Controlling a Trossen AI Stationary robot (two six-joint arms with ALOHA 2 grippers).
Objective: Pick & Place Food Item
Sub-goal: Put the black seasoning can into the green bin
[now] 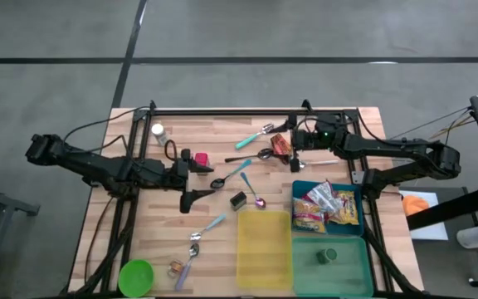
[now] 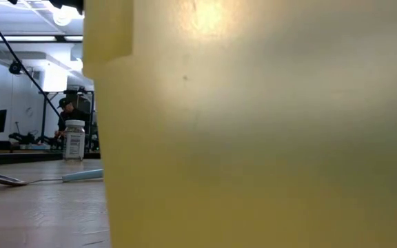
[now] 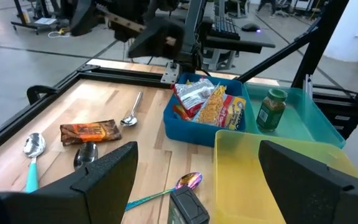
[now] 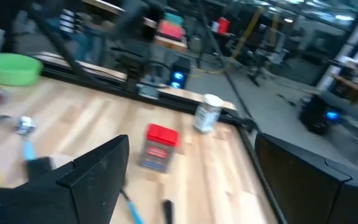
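A brown snack bar (image 1: pixel 281 144) lies flat on the wooden table toward the far side; the left wrist view also shows this snack bar (image 3: pixel 90 132). My right gripper (image 1: pixel 292 149) hovers open just to its right, and the right wrist view shows nothing between the fingers of my right gripper (image 4: pixel 191 180). A red-topped pack (image 1: pixel 200 158) lies near the table's middle. My left gripper (image 1: pixel 196 177) stands open beside it, raised above the table, with nothing in it. A blue bin (image 1: pixel 299 193) at the right holds several food packets (image 3: pixel 207 106).
A yellow bin (image 1: pixel 264 247) and a teal bin (image 1: pixel 351 264) with a green jar (image 3: pixel 271 110) stand near the front edge. A green bowl (image 1: pixel 136 276) sits at the front left, a white bottle (image 1: pixel 158 131) at the far left. Several spoons (image 1: pixel 231 173) lie scattered mid-table.
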